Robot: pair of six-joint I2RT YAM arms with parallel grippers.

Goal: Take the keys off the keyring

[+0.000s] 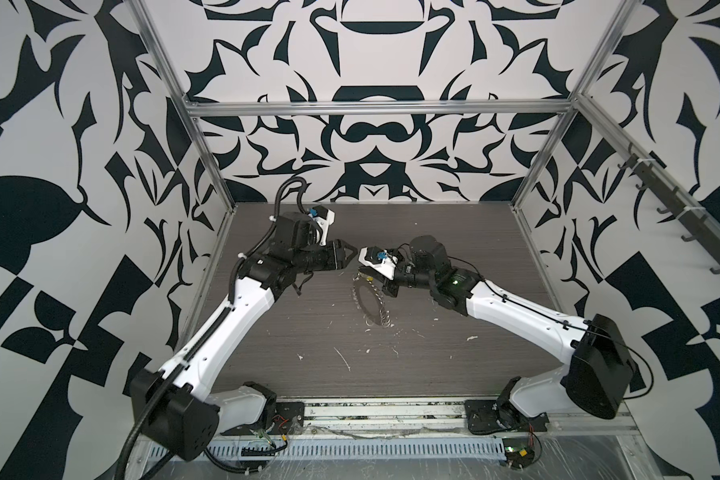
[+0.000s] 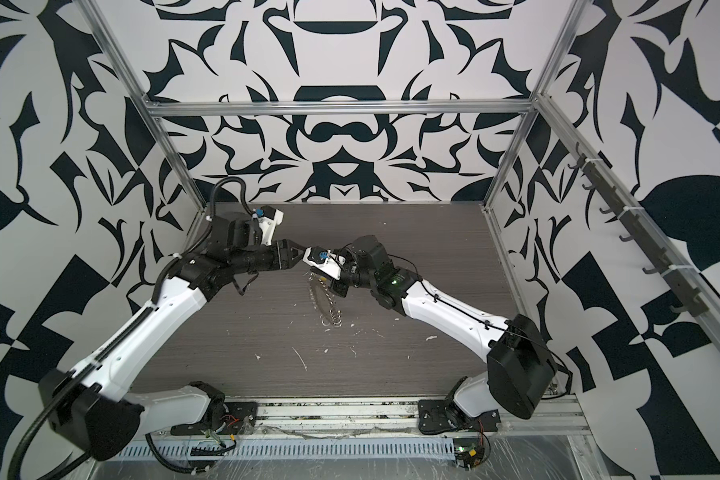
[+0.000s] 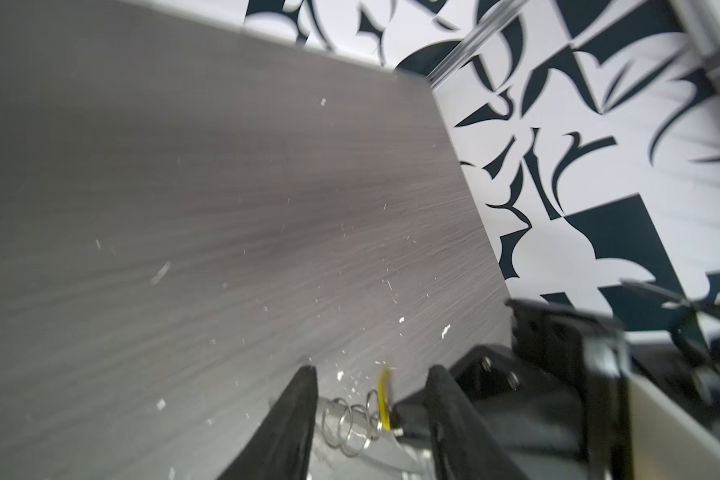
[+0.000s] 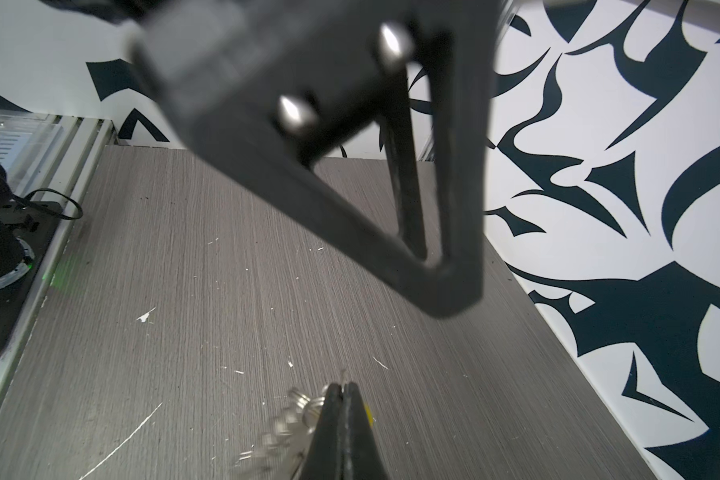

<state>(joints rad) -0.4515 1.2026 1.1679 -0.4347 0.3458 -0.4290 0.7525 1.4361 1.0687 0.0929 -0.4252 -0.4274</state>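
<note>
In both top views my right gripper (image 1: 364, 275) (image 2: 316, 275) is shut on the rim of the keyring (image 1: 370, 300) (image 2: 324, 298), holding the open loop of coiled wire above the table. Silver wire loops (image 1: 382, 321) hang at its low end. In the right wrist view the shut gripper (image 4: 341, 388) has a thin metal edge poking out of its tips. A sliver of the yellow key (image 4: 367, 409) shows beside one finger. My left gripper (image 1: 352, 251) (image 3: 373, 376) is open just above the ring, touching nothing. In the left wrist view the yellow key (image 3: 385, 395) and wire loops (image 3: 350, 419) show in the gap between its fingers.
The grey wood-grain table (image 1: 433, 374) is flecked with white scraps. Patterned walls and aluminium frame posts (image 1: 215, 166) close it in on three sides. Both arm bases sit on the rail (image 1: 371, 415) at the front edge. The two wrists nearly meet at mid-table.
</note>
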